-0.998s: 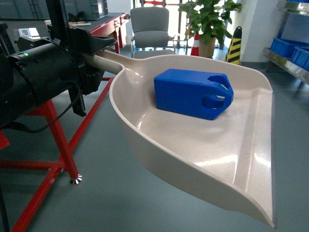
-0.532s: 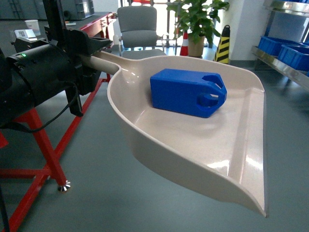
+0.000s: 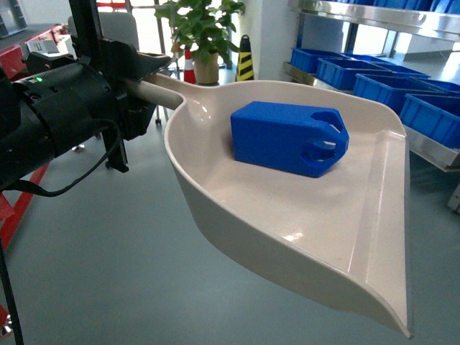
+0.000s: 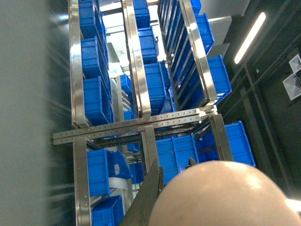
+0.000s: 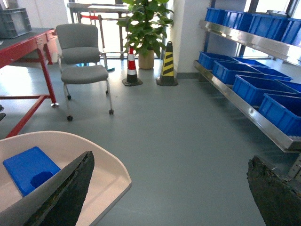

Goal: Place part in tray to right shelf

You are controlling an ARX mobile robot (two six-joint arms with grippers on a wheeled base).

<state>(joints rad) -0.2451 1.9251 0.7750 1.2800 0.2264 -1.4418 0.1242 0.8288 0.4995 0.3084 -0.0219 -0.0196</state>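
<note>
Looking down through the head camera, I see the small bright-blue blocky plastic part [image 3: 289,138] with its notched, looped end pointing toward the flat front lip, lying in the back half of the large cream-beige glossy plastic dustpan-shaped tray [image 3: 323,237], close to where the handle joins. My left gripper [image 3: 136,90] is clamped around that handle, carrying the tray clear of the grey floor [image 3: 108,273]. My right gripper [image 5: 169,197] has its two dark fingers [image 5: 66,188] spread wide with nothing between them, just beside the tray's curved rim. The steel shelf with blue ribbed crates [image 3: 388,83] stands off the tray's right side, open floor between them.
</note>
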